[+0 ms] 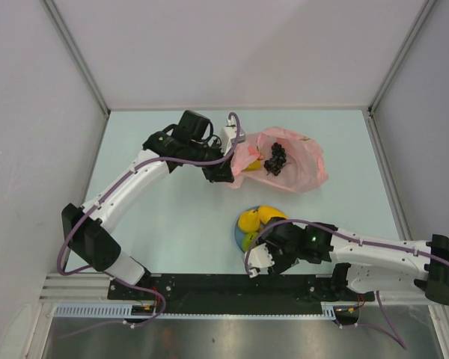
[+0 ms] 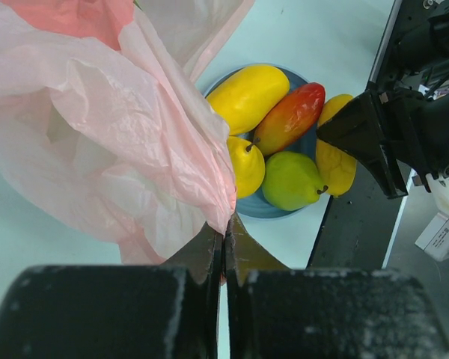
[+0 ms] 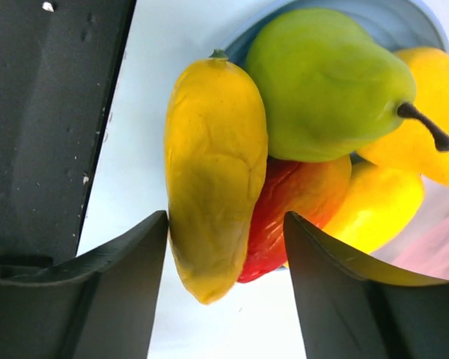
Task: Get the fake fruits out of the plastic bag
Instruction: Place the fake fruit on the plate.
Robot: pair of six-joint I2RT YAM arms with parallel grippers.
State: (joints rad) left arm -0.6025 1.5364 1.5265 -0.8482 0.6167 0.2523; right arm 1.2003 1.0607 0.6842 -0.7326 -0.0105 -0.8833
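Observation:
The pink plastic bag (image 1: 295, 166) lies at the back of the table, its mouth open, with a dark grape bunch (image 1: 275, 158) and a yellow fruit (image 1: 252, 165) inside. My left gripper (image 1: 223, 171) is shut on the bag's left edge; the left wrist view shows the film (image 2: 97, 134) pinched at the closed tips (image 2: 226, 226). My right gripper (image 1: 271, 234) is open over the blue plate (image 1: 237, 233). In the right wrist view a long yellow fruit (image 3: 213, 187) lies between its fingers (image 3: 224, 232), beside a green pear (image 3: 325, 82) and a red-orange fruit (image 3: 303, 202).
The plate (image 2: 262, 208) holds several fruits: a yellow one (image 2: 247, 96), a red-orange one (image 2: 290, 116), a yellow pear (image 2: 245, 166) and a green pear (image 2: 292, 179). The black base rail (image 1: 224, 288) runs along the near edge. Grey walls enclose the table.

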